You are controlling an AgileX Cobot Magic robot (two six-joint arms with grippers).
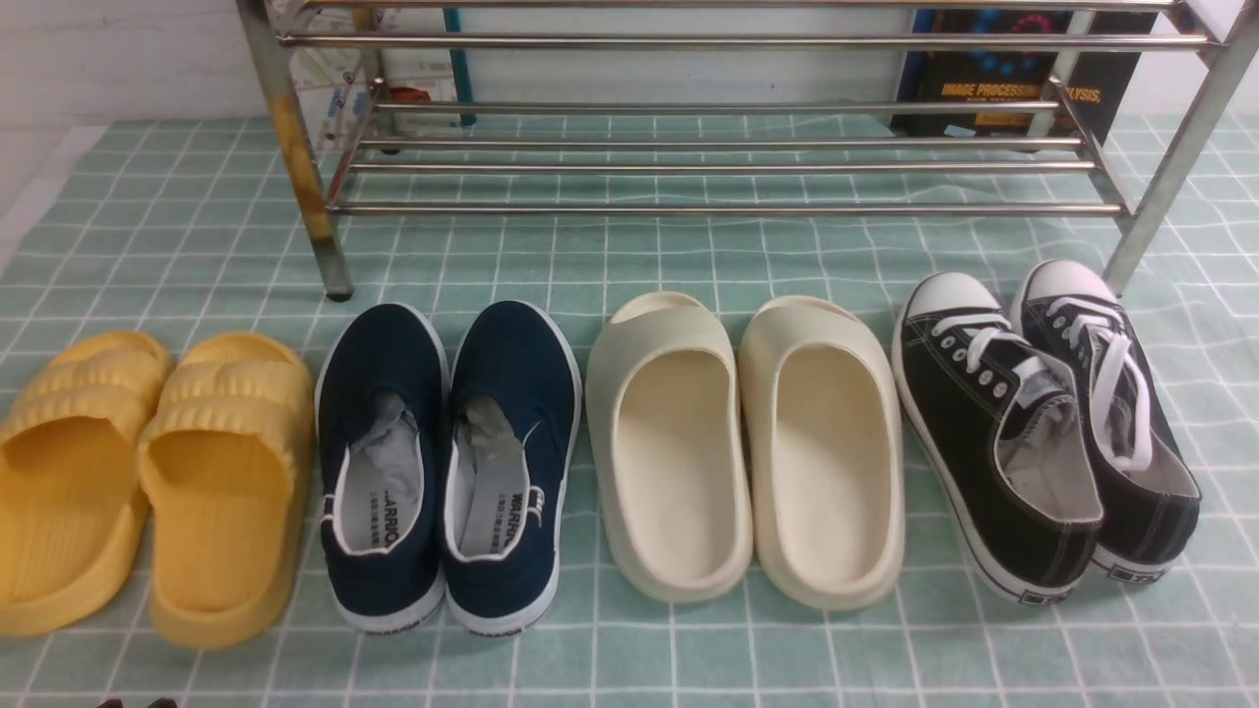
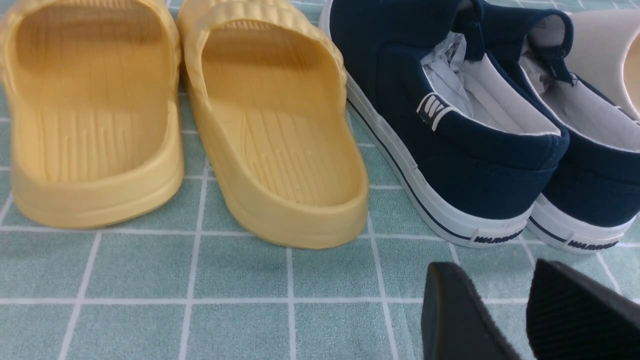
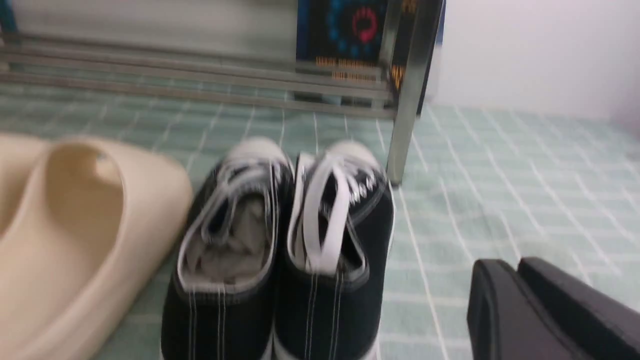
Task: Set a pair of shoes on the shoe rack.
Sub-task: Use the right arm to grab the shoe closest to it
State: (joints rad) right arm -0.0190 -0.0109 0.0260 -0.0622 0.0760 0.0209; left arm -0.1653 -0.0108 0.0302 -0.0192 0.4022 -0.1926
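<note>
Black sneaker pair [image 1: 1043,433] on desk [image 1: 689,649], 4 o'clock in front view, toes near shoe rack [image 1: 728,208] leg; rack at 12 o'clock. Left tool [image 2: 492,272] open, empty. Right tool [image 3: 520,270] closed, empty.

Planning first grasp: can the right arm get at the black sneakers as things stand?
Probably yes: the black sneakers sit heels toward the right gripper, only bare cloth between; the cream slide lies to one side.

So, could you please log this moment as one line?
black sneakers: on mat; shoe rack: no shoes; left end effector: open; right end effector: shut
</note>
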